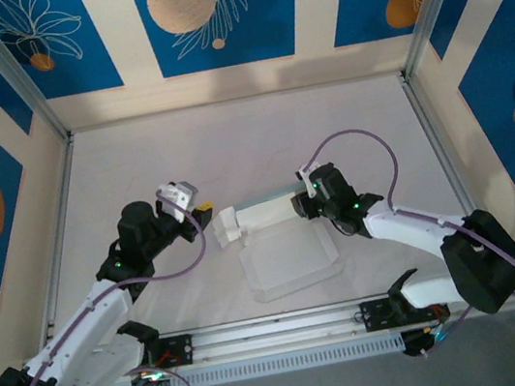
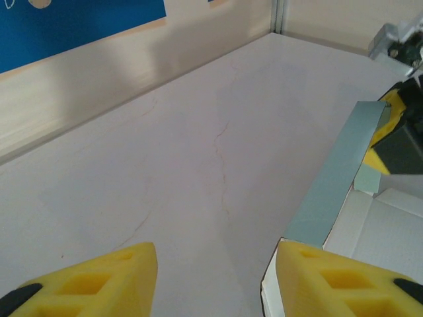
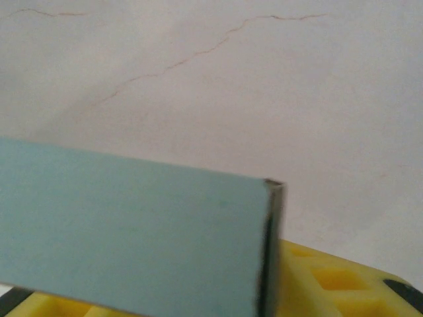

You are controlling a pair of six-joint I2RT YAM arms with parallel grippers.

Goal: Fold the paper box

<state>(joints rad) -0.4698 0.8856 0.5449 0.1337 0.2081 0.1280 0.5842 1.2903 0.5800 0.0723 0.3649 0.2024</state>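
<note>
1. Your left gripper (image 1: pixel 207 213) sits at the 9 o'clock end of the paper box (image 1: pixel 287 257). In its wrist view the jaws stand well apart over the bare table (image 2: pixel 165 152), holding nothing. The box's corner lies just beside the finger (image 2: pixel 344 281) at 3 o'clock.
2. The paper box lies mid-table, white face up, with its green wall (image 1: pixel 260 208) raised along the 12 o'clock edge.
3. Your right gripper (image 1: pixel 298 204) meets that wall's 3 o'clock end. In its wrist view the green wall covers a yellow finger (image 3: pixel 330 281). The jaws do not clamp it.
</note>
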